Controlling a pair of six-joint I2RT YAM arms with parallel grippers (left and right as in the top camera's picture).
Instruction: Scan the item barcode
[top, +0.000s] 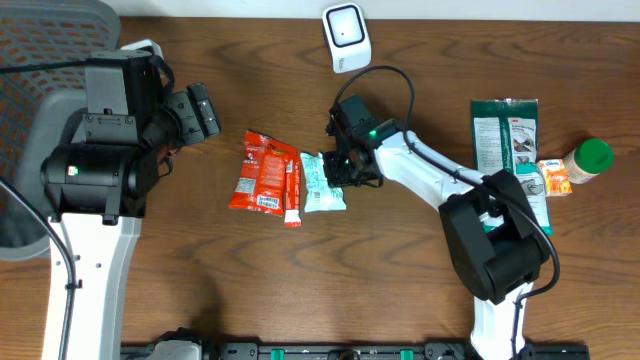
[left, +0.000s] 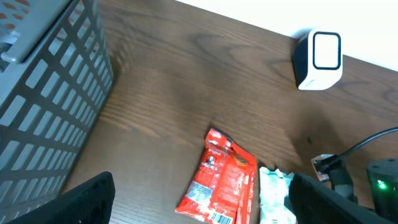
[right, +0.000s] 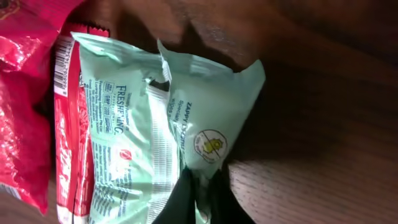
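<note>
Because the mint-green packet (right: 124, 137) lies flat on the table (top: 300, 285), touching the red packets (top: 265, 172) beside it, you see the right gripper (right: 198, 185) pinched shut on its long side alone. A hold at the edge probably leaves the printed faces free to turn toward the white scanner (top: 347, 36), which stands well apart at the table's far edge. Right arm: stretched diagonally from its base to mid-table, wrist pitched down over the packet. Left gripper (top: 200, 108): jaws spread wide, holding nothing, poised beside the grey basket (left: 43, 106), well apart from the packets.
</note>
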